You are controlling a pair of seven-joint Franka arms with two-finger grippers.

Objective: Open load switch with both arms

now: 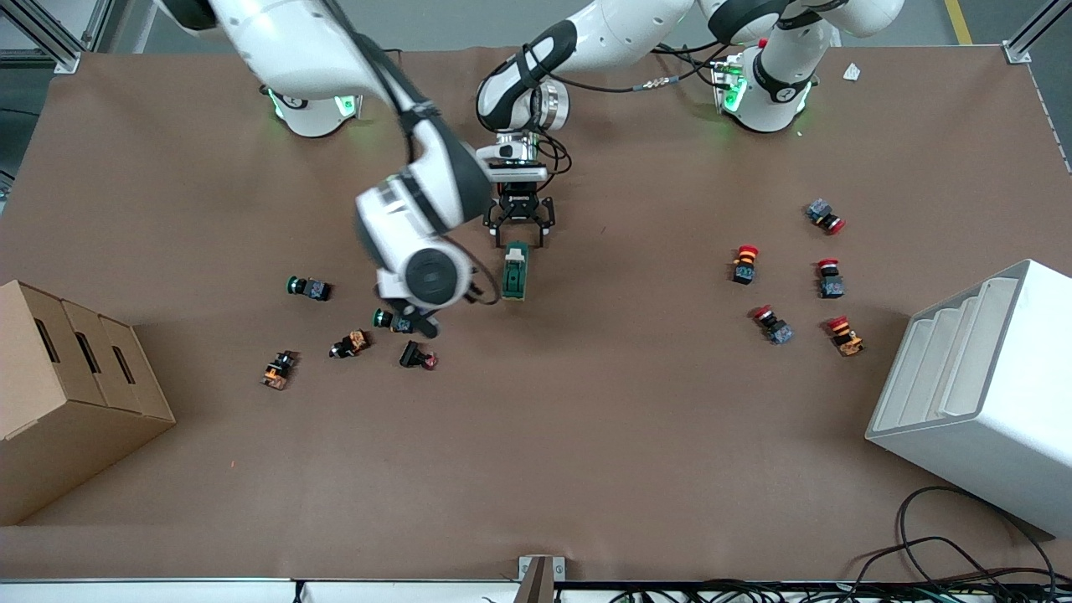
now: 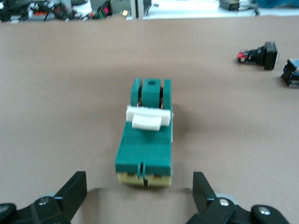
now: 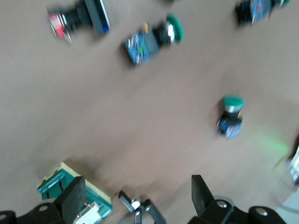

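Front view shows the left gripper (image 1: 519,237) spread wide, hovering just above the load switch's (image 1: 515,270) end toward the arm bases. That switch lies flat mid-table. The right gripper (image 1: 419,322), fingers parted and empty, hangs beside the switch over a green push button (image 1: 383,318).

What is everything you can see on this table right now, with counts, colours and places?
load switch: 1, dark green with white tab, mid-table.
push buttons: 6 near the right arm's end, e.g. green-capped; 5 red-capped near the left arm's end, e.g..
cardboard box: 1, brown, right arm's end.
white bin: 1, left arm's end.
left gripper: open, at the switch's end.
right gripper: open, over the table beside the switch.
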